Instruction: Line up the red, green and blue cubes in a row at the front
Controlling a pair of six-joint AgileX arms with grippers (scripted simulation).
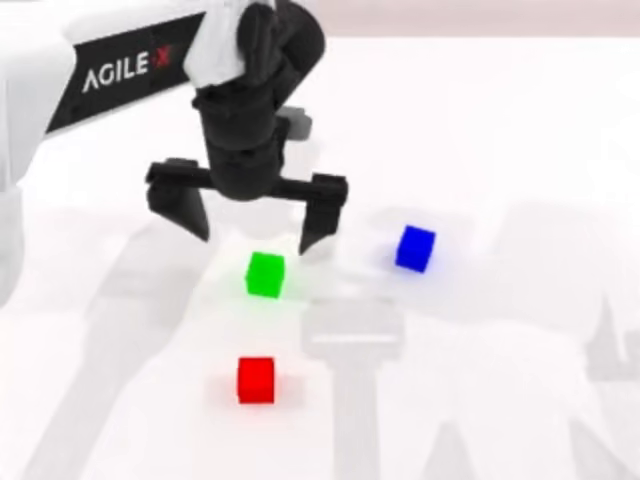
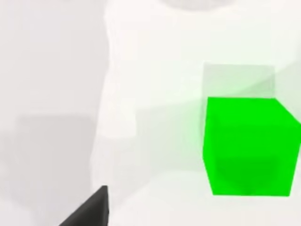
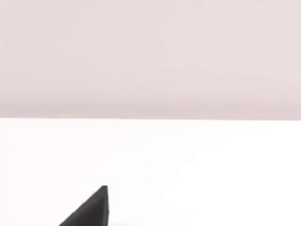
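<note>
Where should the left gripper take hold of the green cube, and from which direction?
Probably from straight above, fingers closing on two opposite flat side faces. The green cube sits flat and alone on the table; the open left gripper hangs close by.

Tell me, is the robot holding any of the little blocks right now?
No, nothing is held. The left gripper hangs open above the green cube, not touching it. The red cube and blue cube sit alone on the table.
</note>
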